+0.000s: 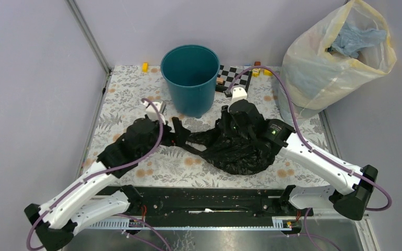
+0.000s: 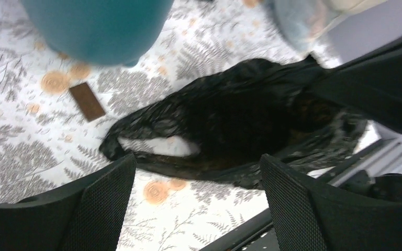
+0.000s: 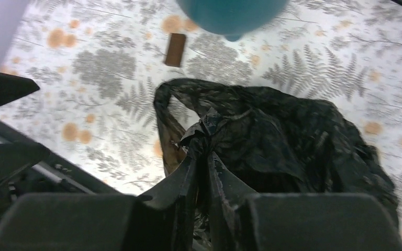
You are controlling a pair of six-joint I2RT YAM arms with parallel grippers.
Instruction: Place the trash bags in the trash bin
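The black trash bag [image 1: 236, 146] lies crumpled on the floral table in front of the teal trash bin [image 1: 190, 78]. My right gripper [image 1: 233, 119] is shut on a bunched fold of the bag [image 3: 272, 136], its fingers [image 3: 188, 175] pinching the film. My left gripper [image 1: 179, 132] is open at the bag's left tip; in its wrist view the bag [image 2: 230, 120] lies just ahead of the spread fingers [image 2: 104, 204], with nothing between them. The bin's base shows at the top of both wrist views: the left wrist view [image 2: 99, 26] and the right wrist view [image 3: 230, 13].
A large translucent sack [image 1: 335, 57] with blue contents stands at the back right. A small brown block [image 2: 87, 101] lies near the bin's base. A checkerboard [image 1: 233, 76] and small coloured blocks [image 1: 145, 66] sit at the table's back edge.
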